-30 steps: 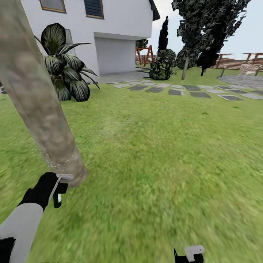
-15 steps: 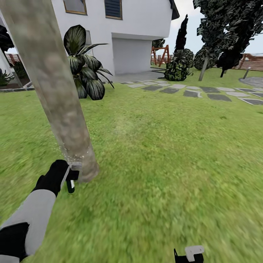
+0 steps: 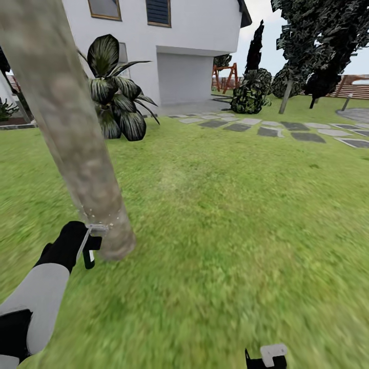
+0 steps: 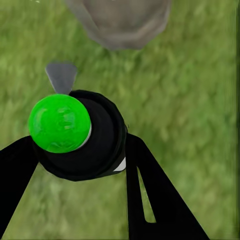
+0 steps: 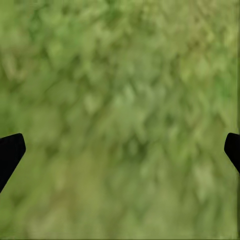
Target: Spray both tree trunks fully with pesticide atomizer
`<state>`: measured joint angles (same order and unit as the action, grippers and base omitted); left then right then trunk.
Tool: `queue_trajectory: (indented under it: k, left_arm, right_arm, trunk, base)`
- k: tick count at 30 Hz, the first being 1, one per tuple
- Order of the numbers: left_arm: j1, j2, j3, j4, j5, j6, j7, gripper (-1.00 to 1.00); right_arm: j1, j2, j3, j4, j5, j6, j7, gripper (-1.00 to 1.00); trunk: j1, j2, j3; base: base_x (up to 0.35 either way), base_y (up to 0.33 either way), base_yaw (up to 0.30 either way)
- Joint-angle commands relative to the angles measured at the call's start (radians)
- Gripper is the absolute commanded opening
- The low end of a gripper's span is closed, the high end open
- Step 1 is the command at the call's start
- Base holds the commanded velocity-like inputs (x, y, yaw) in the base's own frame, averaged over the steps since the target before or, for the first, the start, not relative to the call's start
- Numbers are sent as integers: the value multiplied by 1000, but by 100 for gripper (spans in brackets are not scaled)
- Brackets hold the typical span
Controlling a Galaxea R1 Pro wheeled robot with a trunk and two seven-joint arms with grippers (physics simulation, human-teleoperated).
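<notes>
The left gripper (image 4: 80, 165) is clenched round the atomizer (image 4: 82, 137), held by its body just beside the trunk (image 3: 77, 154) base; it looks small, rigid and light, perhaps slippery, while the right gripper (image 5: 120, 150) hangs released over grass (image 5: 120, 100)

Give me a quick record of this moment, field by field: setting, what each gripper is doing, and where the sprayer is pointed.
setting: grass floor, white house behind
left gripper: shut on the pesticide atomizer, green-capped
atomizer position: beside the base of the tree trunk, nozzle toward the bark
trunk: pale specks near the nozzle
right gripper: open, holding nothing, over grass
</notes>
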<state>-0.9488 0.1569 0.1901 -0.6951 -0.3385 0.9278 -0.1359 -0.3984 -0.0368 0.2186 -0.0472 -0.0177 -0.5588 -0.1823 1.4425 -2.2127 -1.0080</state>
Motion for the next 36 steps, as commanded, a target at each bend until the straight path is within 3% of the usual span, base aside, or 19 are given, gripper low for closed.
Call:
queue_trajectory:
  k: [1, 12, 27, 36]
  left_arm:
    - [0, 0, 3, -1, -11, 3, -10, -100]
    - [-3, 7, 1, -59, -13, 6, -10, -100]
    - [4, 0, 9, -58, -13, 5, -9, -100]
    - [-2, 0, 8, -58, -13, 5, -8, -100]
  right_arm:
    - [0, 0, 8, 1, -2, -1, -6, 100]
    - [0, 1, 10, 1, -2, -1, -6, 100]
    - [0, 0, 8, 1, -2, -1, -5, 100]
    - [0, 0, 10, 1, -2, -1, -5, 100]
  trunk:
    - [0, 0, -1]
    - [0, 0, -1]
    - [0, 0, -1]
    - [0, 0, -1]
  base:
    - [282, -146, 0]
    - [-44, -139, 154]
    - [244, -144, 15]
    - [31, -265, 4]
